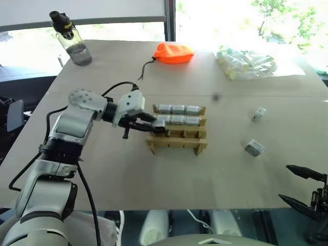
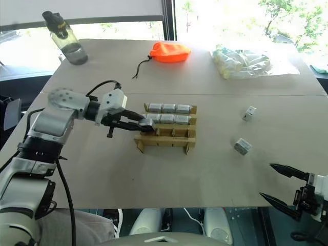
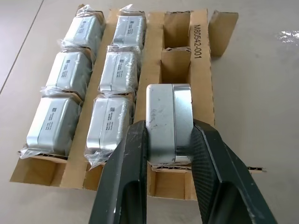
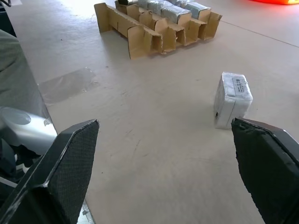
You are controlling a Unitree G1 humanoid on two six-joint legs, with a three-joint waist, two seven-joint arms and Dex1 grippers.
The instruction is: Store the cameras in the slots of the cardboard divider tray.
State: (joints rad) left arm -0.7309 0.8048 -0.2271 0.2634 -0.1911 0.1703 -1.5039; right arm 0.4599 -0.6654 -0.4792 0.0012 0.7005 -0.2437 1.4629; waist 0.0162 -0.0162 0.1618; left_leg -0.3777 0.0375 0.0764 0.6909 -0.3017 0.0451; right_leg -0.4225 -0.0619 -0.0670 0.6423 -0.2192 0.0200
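The left tool (image 3: 169, 140), clenched across the flat sides of a rigid, smooth, probably slippery camera (image 3: 169, 122), hovers over the cardboard divider tray (image 3: 201, 44), while the right tool (image 4: 163, 172) at four o'clock gapes released.

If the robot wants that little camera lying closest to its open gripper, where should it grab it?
Probably across its two wide flat faces. The nearest loose camera stands upright on the table with bare space around it, so the open right gripper could likely come in level from the robot's side and close one finger on each face.
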